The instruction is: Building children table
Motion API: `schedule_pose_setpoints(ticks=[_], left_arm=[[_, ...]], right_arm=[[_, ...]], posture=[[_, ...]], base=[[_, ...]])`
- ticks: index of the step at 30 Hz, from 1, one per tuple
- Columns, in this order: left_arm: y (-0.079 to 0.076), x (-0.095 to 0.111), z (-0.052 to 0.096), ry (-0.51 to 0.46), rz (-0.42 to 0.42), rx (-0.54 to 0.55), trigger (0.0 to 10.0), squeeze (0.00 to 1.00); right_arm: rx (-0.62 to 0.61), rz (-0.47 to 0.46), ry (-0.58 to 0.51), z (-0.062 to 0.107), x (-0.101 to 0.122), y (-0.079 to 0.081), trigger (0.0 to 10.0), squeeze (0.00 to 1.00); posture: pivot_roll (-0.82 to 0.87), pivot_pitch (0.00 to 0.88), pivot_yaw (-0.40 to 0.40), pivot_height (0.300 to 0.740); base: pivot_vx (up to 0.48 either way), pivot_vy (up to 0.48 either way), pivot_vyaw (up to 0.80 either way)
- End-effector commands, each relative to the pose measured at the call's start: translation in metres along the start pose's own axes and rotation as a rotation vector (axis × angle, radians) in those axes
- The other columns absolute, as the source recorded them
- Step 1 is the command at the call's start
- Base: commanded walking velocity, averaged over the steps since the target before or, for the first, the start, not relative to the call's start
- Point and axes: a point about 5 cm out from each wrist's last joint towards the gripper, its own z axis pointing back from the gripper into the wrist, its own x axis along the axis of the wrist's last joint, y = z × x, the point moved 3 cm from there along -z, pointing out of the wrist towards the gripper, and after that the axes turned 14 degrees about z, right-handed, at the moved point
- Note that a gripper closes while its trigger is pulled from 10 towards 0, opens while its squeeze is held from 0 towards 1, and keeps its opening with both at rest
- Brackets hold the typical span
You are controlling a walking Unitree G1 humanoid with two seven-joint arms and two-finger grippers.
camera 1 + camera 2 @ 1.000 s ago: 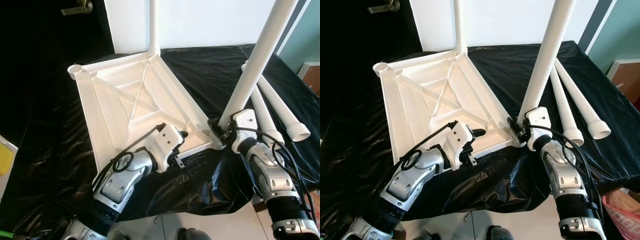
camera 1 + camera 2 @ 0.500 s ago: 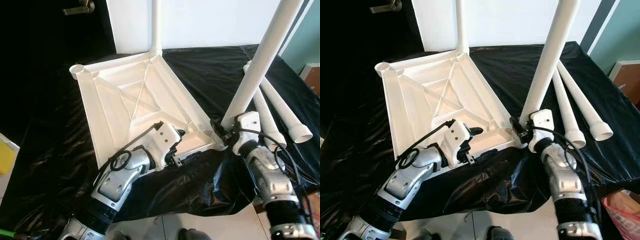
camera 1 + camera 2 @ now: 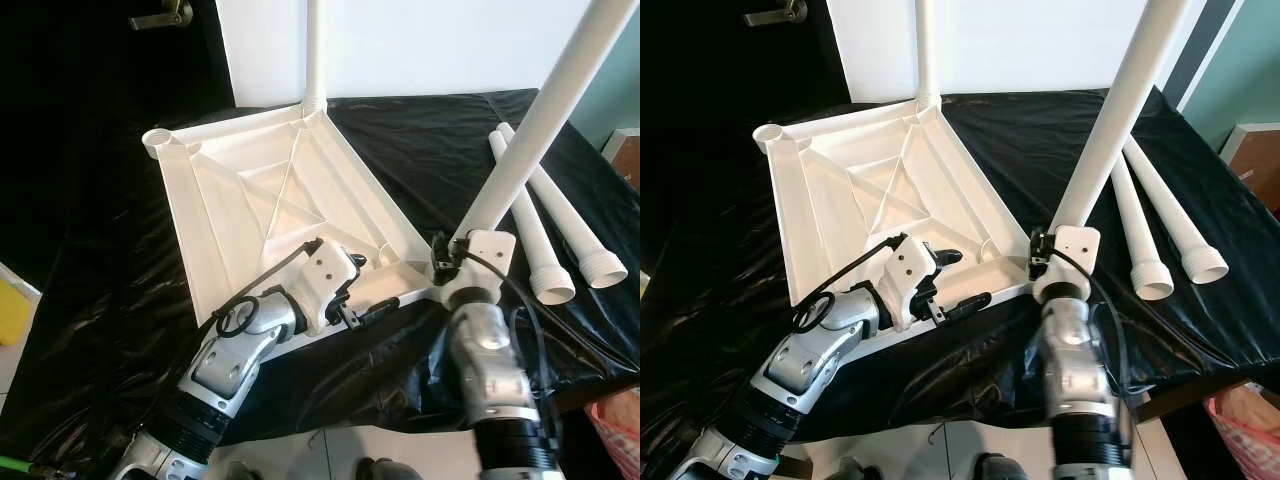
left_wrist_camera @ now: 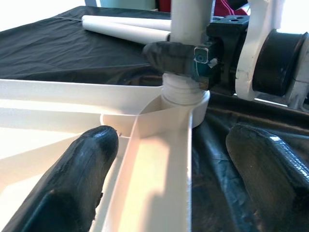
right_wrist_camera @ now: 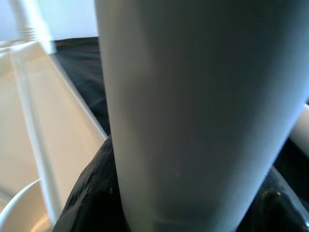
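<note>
The tabletop [image 3: 270, 200], a white moulded plastic slab, lies upside down on a work surface [image 3: 420, 140] draped in crinkly black plastic sheeting, so you're looking at its ribbed underside with an X brace in the middle.

Progress, as far as I can judge: roughly halfway. One leg [image 3: 315, 50] already stands in the far corner socket. A second leg [image 3: 540, 110] is being seated in the near right corner socket [image 4: 186, 99]; its threaded end looks partly in, and it leans a bit, so I'd say it's not fully home yet. Two more loose legs [image 3: 545, 220] lie side by side on the sheeting toward the right edge, well apart from the tabletop, and the far left corner socket [image 3: 158, 140] is open and waiting.

The right gripper [image 3: 445, 255] is clamped round the base of that second leg, fingers wrapped on the tube just above the socket. The left gripper [image 3: 365, 290] has its fingers [image 4: 72, 169] spread either side of the tabletop's near rim, not squeezing anything, more like bracing it.

Everything is smooth matte white plastic: round hollow tubes for legs, flared at the ends.
</note>
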Motion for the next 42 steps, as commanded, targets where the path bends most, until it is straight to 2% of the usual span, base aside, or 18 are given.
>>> schedule_pose_setpoints(ticks=[1,4,8,9,10,16,26,27,29,33,35,39,42], left_arm=[[0.0,-0.003,0.003,0.012,0.011,-0.006,10.0,0.0],[0.001,-0.002,0.004,0.011,0.012,-0.002,10.0,0.0],[0.001,-0.002,0.004,0.011,0.01,0.0,10.0,0.0],[0.002,-0.001,0.004,0.01,0.009,0.001,10.0,0.0],[0.004,-0.001,0.004,0.009,0.007,0.004,10.0,0.0],[0.009,0.001,0.006,0.008,-0.002,0.02,10.0,0.0],[0.034,0.007,0.019,0.009,-0.033,0.096,10.0,0.0],[0.043,0.009,0.023,0.013,-0.043,0.128,10.0,0.0],[0.059,0.014,0.033,0.017,-0.064,0.177,10.0,0.0],[0.069,0.015,0.038,0.025,-0.076,0.209,10.0,0.0],[0.087,0.018,0.052,0.05,-0.123,0.274,10.0,0.0],[0.095,0.018,0.058,0.069,-0.143,0.303,10.0,0.0],[0.108,0.017,0.07,0.113,-0.183,0.356,10.0,0.0]], right_arm=[[-0.035,-0.024,0.137,0.007,-0.026,0.004,10.0,0.0],[-0.004,-0.052,0.116,0.006,-0.019,0.011,10.0,0.0],[0.024,-0.068,0.081,0.007,-0.013,0.01,10.0,0.0],[0.032,-0.063,0.072,0.007,-0.011,0.01,10.0,0.26],[0.041,-0.069,0.06,0.008,-0.01,0.01,10.0,1.0],[0.056,-0.059,0.016,0.012,-0.002,0.008,10.0,1.0],[0.165,-0.03,-0.009,0.023,-0.006,0.0,10.0,1.0],[0.19,-0.015,-0.013,0.027,-0.008,-0.002,10.0,0.0],[0.225,0.029,-0.015,0.035,-0.012,-0.007,10.0,0.0],[0.243,0.042,-0.009,0.039,-0.016,-0.01,10.0,0.0],[0.277,0.054,0.008,0.047,-0.022,-0.014,10.0,0.0],[0.299,0.053,0.013,0.051,-0.024,-0.014,10.0,0.0],[0.339,0.075,0.026,0.056,-0.028,-0.012,10.0,0.0]], posture=[[-0.07,0.119,0.012,0.74],[-0.07,0.119,0.012,0.74],[-0.07,0.122,0.013,0.74],[-0.07,0.122,0.013,0.74],[-0.08,0.121,0.014,0.74],[-0.08,0.122,0.014,0.74],[-0.08,0.13,0.013,0.74],[-0.09,0.131,0.014,0.74],[-0.09,0.132,0.015,0.74],[-0.09,0.133,0.016,0.74],[-0.09,0.138,0.02,0.74],[-0.09,0.139,0.02,0.74],[-0.09,0.142,0.023,0.74]], base=[[0.0,0.0,0.0],[0.0,0.0,0.0],[0.0,0.0,0.0],[0.0,0.0,0.0],[0.0,0.0,0.0],[0.0,0.0,0.0],[0.0,0.0,0.0],[0.0,0.0,0.0],[0.0,0.0,0.0],[0.0,0.0,0.0],[0.0,0.0,0.0],[0.0,0.0,0.0],[0.0,0.0,0.0]])
